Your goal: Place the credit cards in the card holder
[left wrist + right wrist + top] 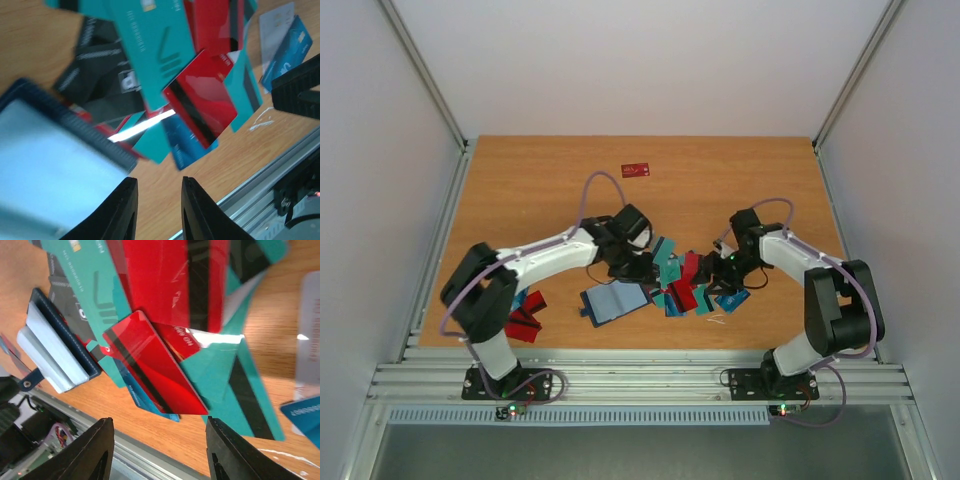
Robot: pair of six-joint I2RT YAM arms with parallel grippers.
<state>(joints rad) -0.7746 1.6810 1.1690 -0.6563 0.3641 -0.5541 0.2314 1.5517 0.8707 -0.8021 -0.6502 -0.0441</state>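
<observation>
- Left pincer (159,190): slightly parted, holding nothing. Right pincer (159,432): half open, also empty.
- The card holder (614,301) lies open on the tabletop (540,180), at 8 o'clock from the heaped credit cards (682,280).
- Risk: the cards overlap and lie flat, so a pinch may drag several or skid off.
- Both pincers crowd the heap and could collide.

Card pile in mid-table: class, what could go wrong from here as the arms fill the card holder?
1. The credit cards overlap in a heap; pinching the top red card may drag its neighbours along.
2. The left gripper and right gripper hover, both open, over the same heap and could collide.
3. The heap lies near the table's front rail; a nudged card might slide off.
</observation>
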